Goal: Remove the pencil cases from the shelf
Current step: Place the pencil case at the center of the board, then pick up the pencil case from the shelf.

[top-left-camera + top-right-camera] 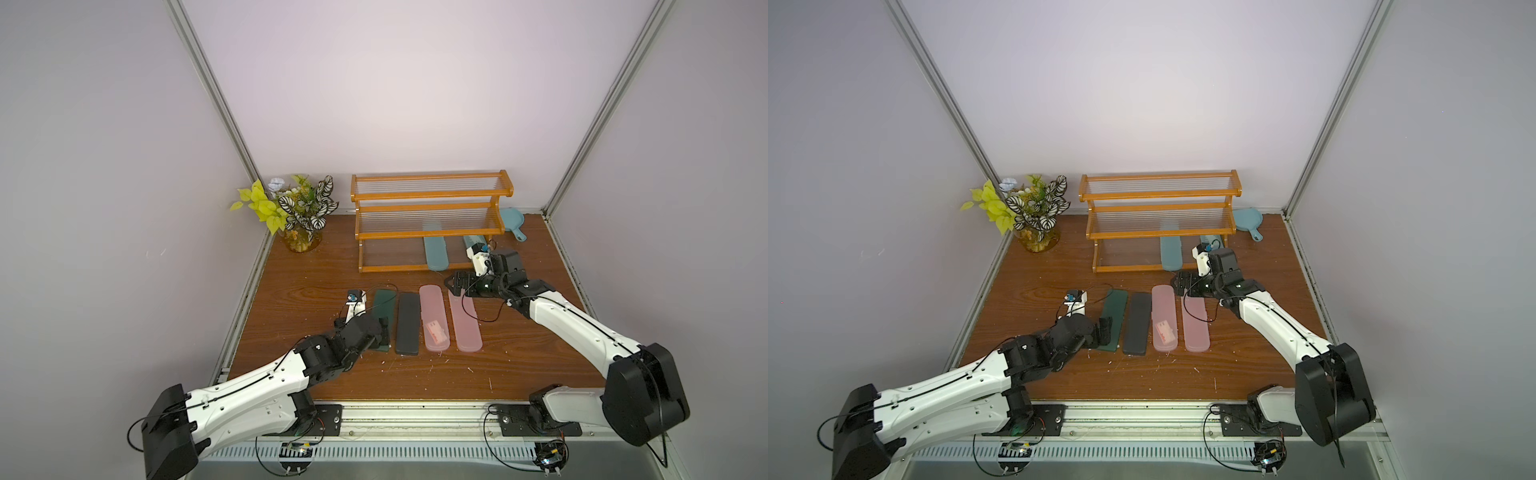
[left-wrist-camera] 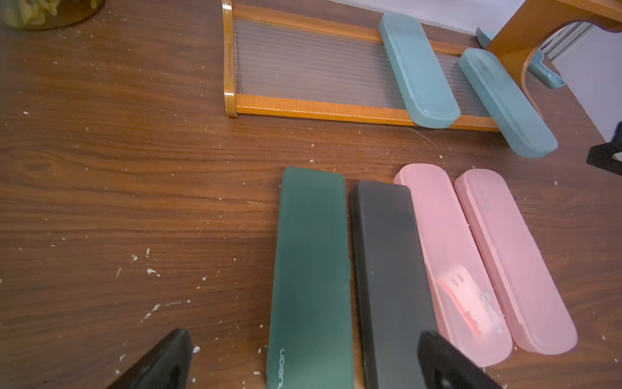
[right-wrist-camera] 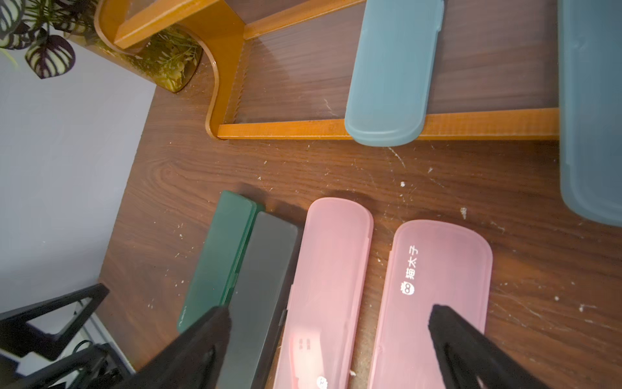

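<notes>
While teal cases (image 2: 417, 70) lie shelved, a pan (image 1: 510, 217) sits nearby.

shelf (image 1: 430, 234): I see orange-brown wood with clear ribbed panels.
dark green case (image 2: 311, 269): deep green, pale lettering at one end.
black case (image 2: 387, 269): plain matt black.
printed pink case (image 3: 437, 269): translucent pink, white characters and logo.
other pink case (image 3: 333, 269): translucent pink, a paler pink-white piece showing through.
teal case (image 2: 417, 70), second teal case (image 2: 505, 101): both dusty blue-green.
worktop (image 1: 311, 282): dark brown wood grain, white flecks.
plant (image 1: 309, 205): white leaves striped dark, others yellow-green.
left tool (image 2: 304, 336), right tool (image 3: 330, 311): I read both as black.
</notes>
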Controlling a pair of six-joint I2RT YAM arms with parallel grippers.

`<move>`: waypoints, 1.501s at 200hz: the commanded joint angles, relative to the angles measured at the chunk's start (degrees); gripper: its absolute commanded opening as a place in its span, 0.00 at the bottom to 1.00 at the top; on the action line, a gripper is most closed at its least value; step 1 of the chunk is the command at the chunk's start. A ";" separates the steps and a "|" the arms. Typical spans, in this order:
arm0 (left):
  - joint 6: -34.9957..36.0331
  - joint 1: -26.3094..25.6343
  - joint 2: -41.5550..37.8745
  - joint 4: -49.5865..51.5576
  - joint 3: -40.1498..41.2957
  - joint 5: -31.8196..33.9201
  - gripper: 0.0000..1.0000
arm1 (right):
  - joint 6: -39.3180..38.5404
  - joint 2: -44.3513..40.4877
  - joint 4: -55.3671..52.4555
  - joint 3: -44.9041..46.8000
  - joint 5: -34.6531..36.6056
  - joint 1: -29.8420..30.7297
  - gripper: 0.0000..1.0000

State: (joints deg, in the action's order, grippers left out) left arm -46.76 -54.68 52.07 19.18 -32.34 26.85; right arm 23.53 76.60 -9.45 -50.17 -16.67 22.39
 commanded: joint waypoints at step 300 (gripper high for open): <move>18.02 14.83 -3.12 7.32 -4.63 -3.77 0.99 | -9.11 34.40 37.28 -10.14 33.79 9.82 0.96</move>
State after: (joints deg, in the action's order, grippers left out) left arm -29.93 -40.95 49.84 24.73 -36.62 22.96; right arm 15.03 110.43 28.69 -57.65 14.02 31.77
